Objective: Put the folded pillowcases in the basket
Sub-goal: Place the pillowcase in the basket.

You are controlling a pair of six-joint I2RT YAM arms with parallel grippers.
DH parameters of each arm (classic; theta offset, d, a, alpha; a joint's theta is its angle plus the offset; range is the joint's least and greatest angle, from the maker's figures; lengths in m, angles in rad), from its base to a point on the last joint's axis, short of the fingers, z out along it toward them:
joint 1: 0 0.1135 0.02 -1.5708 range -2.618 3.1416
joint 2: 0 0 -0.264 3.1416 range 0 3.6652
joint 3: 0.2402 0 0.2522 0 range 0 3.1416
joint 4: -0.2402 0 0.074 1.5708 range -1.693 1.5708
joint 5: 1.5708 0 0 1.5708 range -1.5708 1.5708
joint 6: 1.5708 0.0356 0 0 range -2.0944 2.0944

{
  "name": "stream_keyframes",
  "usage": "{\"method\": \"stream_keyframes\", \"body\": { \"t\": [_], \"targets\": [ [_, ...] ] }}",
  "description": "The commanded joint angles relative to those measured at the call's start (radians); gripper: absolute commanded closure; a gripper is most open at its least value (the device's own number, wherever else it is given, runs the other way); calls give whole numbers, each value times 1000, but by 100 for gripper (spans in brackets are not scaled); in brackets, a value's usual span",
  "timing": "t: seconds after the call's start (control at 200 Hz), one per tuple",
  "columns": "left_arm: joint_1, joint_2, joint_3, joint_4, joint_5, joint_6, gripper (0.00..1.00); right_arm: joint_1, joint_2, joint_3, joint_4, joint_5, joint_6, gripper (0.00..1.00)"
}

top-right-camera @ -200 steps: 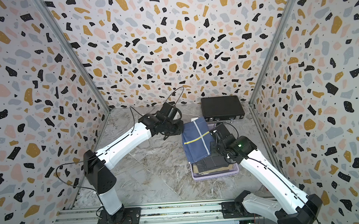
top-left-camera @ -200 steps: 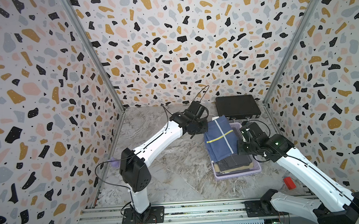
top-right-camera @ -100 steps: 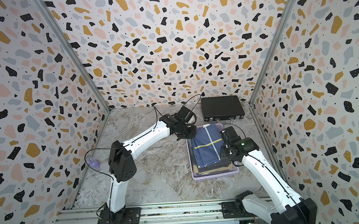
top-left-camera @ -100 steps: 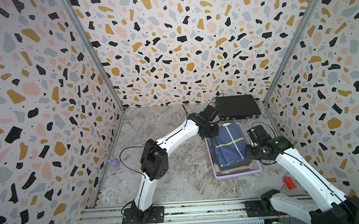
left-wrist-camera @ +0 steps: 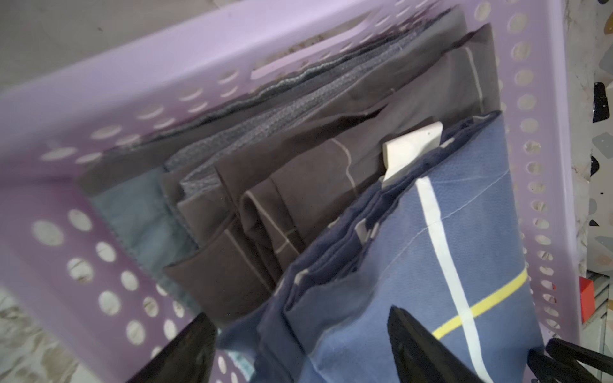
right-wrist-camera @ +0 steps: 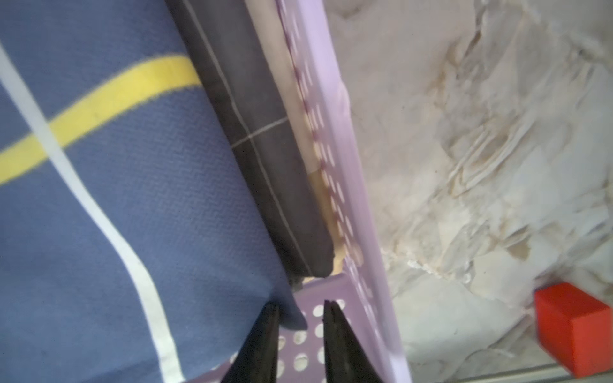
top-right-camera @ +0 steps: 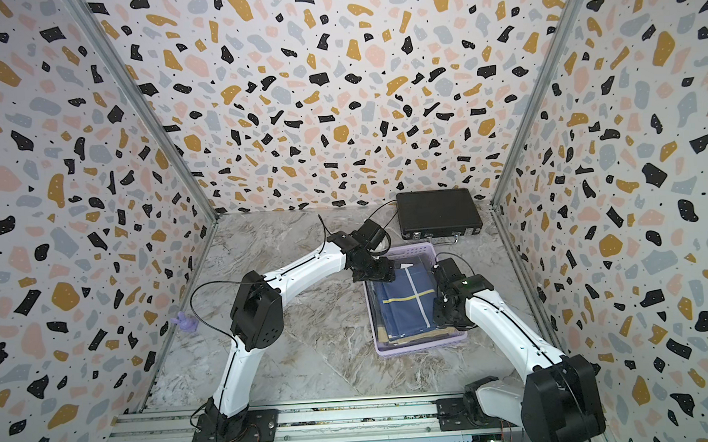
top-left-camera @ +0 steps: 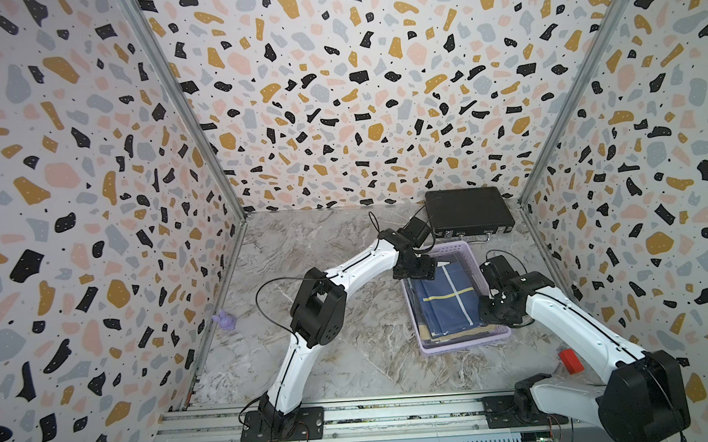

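In the basket (top-left-camera: 465, 344) — pillowcase (top-left-camera: 448, 308) lies flat.

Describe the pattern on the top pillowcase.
The pillowcase is blue, with white lines and a yellow stripe; clearest in the right wrist view.

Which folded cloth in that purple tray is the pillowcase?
Find the black case against the back wall; the lavender basket lies just in front of it. The pillowcase is the top cloth in it: navy blue, crossed by a white and a yellow stripe, unlike the brown cloths under it.
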Motion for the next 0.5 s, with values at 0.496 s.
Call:
{"method": "stream_keyframes", "body": {
  "t": [0.496],
  "targets": [
    [-50, -438, -485, -100, -77, -5, 16, -4, -203, 157, -143, -17, -50, 45]
  ]
}}
